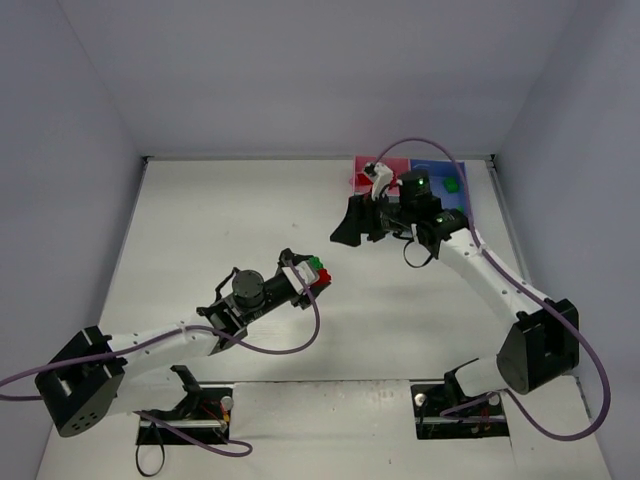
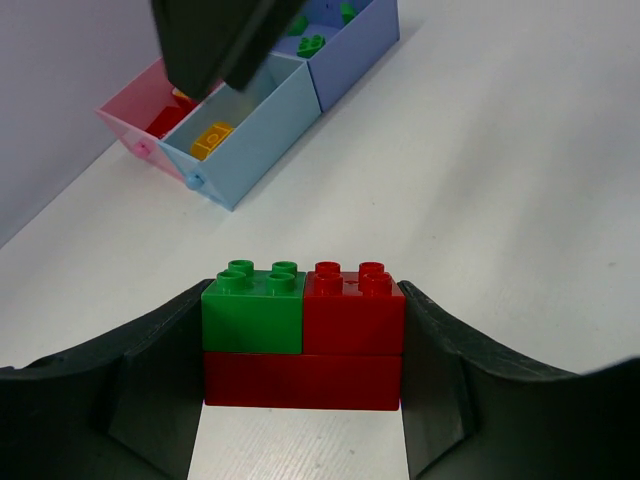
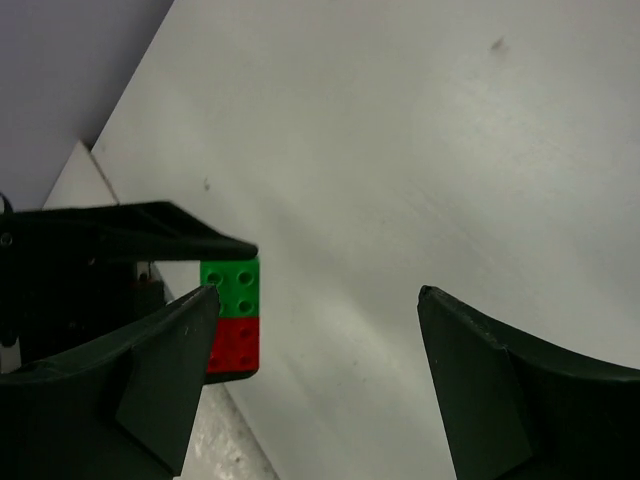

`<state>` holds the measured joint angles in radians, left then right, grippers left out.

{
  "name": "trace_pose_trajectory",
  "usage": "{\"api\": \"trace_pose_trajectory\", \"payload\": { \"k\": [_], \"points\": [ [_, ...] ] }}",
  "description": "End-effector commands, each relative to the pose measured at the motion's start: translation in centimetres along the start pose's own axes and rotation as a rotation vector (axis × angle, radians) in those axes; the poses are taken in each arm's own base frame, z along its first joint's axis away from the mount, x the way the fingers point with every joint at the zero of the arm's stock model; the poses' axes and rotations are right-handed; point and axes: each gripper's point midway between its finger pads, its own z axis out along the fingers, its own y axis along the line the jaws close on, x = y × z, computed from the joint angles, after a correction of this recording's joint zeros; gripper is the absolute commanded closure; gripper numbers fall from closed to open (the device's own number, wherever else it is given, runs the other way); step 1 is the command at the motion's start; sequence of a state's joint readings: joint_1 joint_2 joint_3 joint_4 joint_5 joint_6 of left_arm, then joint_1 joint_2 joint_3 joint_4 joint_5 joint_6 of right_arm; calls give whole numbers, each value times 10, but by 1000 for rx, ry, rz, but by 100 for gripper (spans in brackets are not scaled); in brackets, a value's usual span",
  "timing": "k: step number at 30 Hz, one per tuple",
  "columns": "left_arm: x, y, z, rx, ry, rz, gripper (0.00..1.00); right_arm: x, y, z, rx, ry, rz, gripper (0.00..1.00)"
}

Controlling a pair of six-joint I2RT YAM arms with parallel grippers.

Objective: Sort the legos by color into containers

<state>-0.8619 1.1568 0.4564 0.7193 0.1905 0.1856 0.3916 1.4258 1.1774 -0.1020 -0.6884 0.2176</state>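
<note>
A clump of legos has a green brick and a red brick stuck on a long red base. My left gripper is shut on it, one finger on each end, above the table's middle. My right gripper hangs open and empty between the clump and the containers. Its wrist view shows the clump beyond its left finger, with bare table between its fingers. The pink tray holds a red brick, the light blue tray a yellow brick, and the medium blue tray green bricks.
The joined trays stand in the far right corner against the back wall, partly covered by the right arm. White walls close the table on three sides. Both arm bases sit at the near edge.
</note>
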Motion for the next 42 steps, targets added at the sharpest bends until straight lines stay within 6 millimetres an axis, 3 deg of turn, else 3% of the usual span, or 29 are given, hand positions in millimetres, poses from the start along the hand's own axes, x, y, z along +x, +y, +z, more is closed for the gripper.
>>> {"api": "trace_pose_trajectory", "payload": {
  "k": [1, 8, 23, 39, 42],
  "points": [
    [-66, 19, 9, -36, -198, 42, 100, 10, 39, -5, -156, 7, -13, 23],
    [-76, 17, 10, -13, -221, 53, 100, 28, 67, -2, -248, 44, -32, 24],
    [-85, 16, 14, 10, -234, 72, 100, 27, 78, 10, -292, 40, -53, 30],
    [-86, 16, 13, 10, -231, 83, 100, 36, 83, 18, -312, 70, -48, 50],
    [-85, 16, 14, 11, -232, 83, 100, 39, 83, 18, -311, 78, -36, 62]
  ]
}}
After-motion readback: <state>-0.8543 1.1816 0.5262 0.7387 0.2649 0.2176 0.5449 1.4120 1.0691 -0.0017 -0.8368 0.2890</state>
